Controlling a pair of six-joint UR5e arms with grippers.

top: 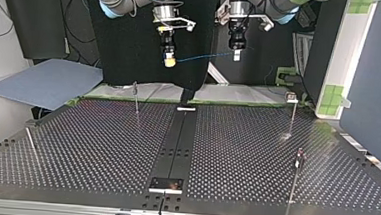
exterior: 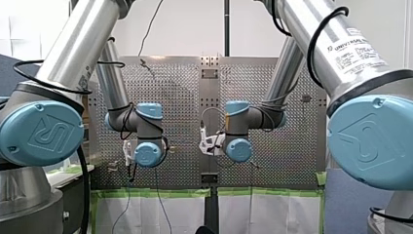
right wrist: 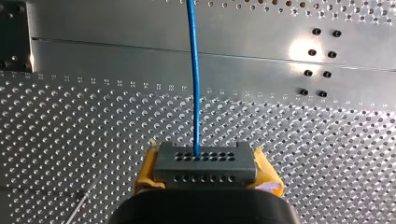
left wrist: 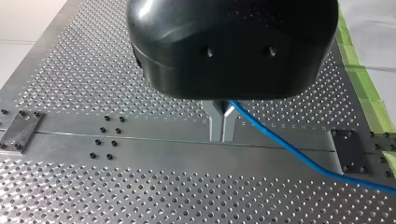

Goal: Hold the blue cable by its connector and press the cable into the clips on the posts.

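Note:
The thin blue cable (top: 206, 56) hangs stretched in the air between my two grippers, high above the perforated table (top: 101, 147). In the right wrist view my right gripper (right wrist: 205, 169) is shut on the cable's grey connector block (right wrist: 205, 163), its yellow pads (right wrist: 145, 171) on either side and the blue cable (right wrist: 195, 93) running straight ahead. My left gripper (left wrist: 222, 135) has its metal fingers shut on the cable (left wrist: 280, 142), which trails off beside it. In the top view my right gripper (top: 169, 61) is at the left and my left gripper (top: 236, 54) at the right.
Thin posts with clips stand on the table: one at the top view's back left (top: 136, 99), one at the back right (top: 292, 113), one nearer at the right (top: 297, 164). A dark centre strip (top: 179, 142) divides the table. A blue-grey board (top: 45, 81) lies off its left.

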